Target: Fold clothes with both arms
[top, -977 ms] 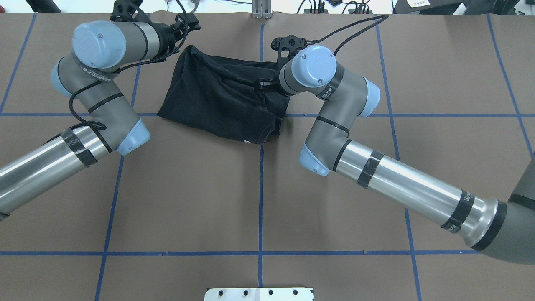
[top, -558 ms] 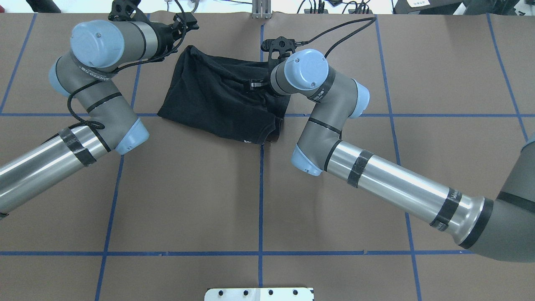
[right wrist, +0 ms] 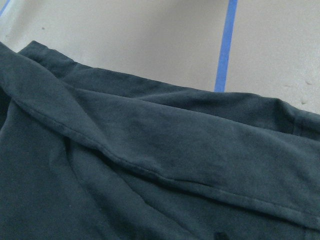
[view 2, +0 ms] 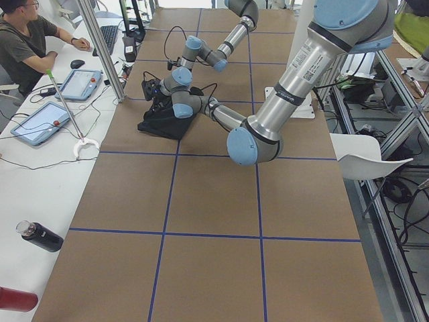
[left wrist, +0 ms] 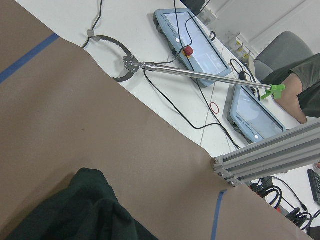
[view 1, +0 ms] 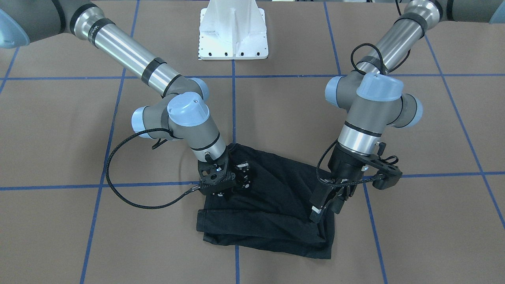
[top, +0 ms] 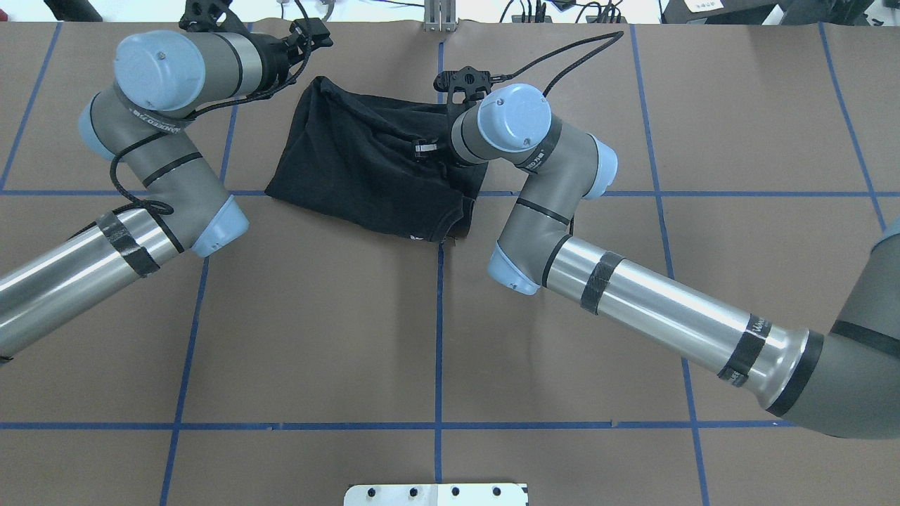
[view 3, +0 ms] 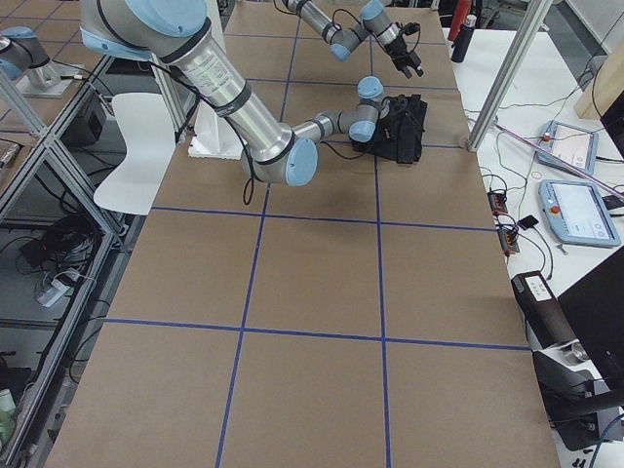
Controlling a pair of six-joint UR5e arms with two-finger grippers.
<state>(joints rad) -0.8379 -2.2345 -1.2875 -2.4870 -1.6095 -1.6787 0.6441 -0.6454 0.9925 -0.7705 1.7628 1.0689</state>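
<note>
The folded black T-shirt (top: 365, 169) lies on the desk (top: 316, 316) with its long axis spanning both grippers: the left gripper (view 1: 324, 209) is at 1 end edge and the right gripper (view 1: 241, 176) is low over the opposite half, and the left is open and the right is at least partly open, and whether it is opening or closing cannot be told.

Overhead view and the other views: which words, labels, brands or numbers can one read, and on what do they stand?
None can be read with certainty.
right arm: white lettering on its black bands, too blurred.
left arm: lettering on its wrist band, too blurred.
T-shirt: small white mark at one edge, too small to read.
</note>
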